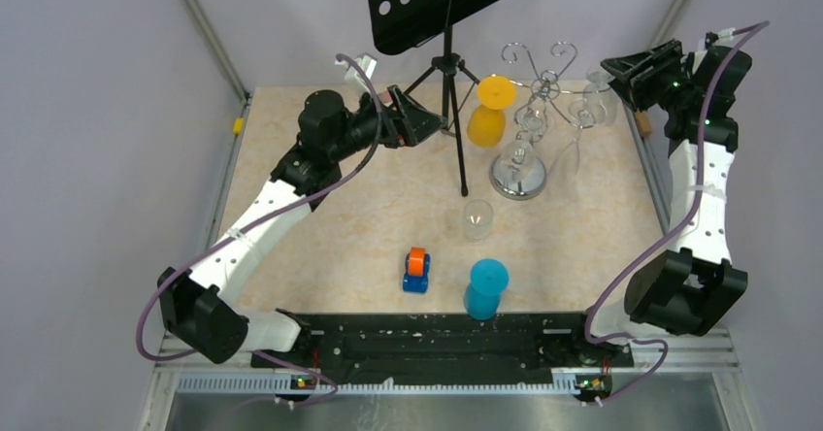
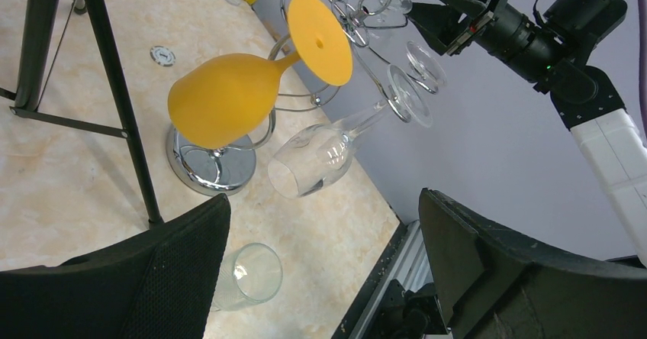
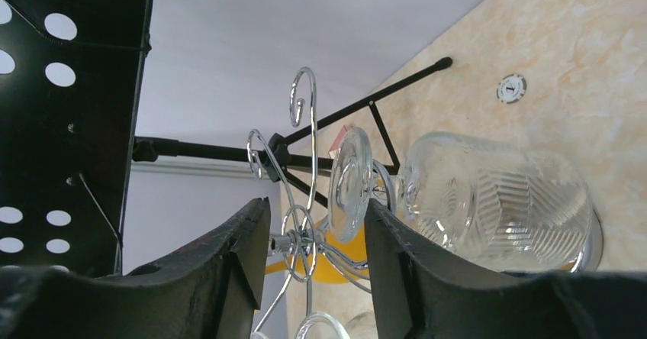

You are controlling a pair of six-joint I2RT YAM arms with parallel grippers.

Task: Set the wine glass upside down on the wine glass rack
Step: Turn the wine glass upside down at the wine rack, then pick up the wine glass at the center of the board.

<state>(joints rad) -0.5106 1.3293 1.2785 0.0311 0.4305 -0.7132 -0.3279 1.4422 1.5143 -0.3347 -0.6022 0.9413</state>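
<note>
Okay, right gripper (image 3: 317, 205) first: jaws part-way apart, nothing pinched between them. Its black fingers (image 3: 221, 278) flank the disc foot of the clear wine glass (image 3: 496, 201). The foot sits just off the inner edge of one finger, and contact there can't be told. The bowl has a ribbed cut pattern. The glass hangs bowl-down with its foot caught on a curled arm of the wine glass rack (image 1: 517, 175), on the rack's right side, bowl off the table (image 1: 369, 237). Right arm rises along the table's right edge, wrist bent so the gripper points left at the rack top, at hook height. Left gripper (image 2: 324, 198): jaws spread wide, empty, touching nothing. Left arm reaches forward from its base with the elbow raised. Its gripper is aimed right toward the rack, from beside the legs of the black music stand (image 1: 446, 4). Also on the rack: an orange wine glass (image 2: 229, 98) bowl-down on the left side, and a plain clear glass (image 2: 317, 159) bowl-down nearer the middle. In front of the rack base stands a clear tumbler (image 1: 477, 217). Nearer the arms are a blue cup (image 1: 484, 288) and a small orange-and-blue toy (image 1: 416, 270), well apart from both grippers.
</note>
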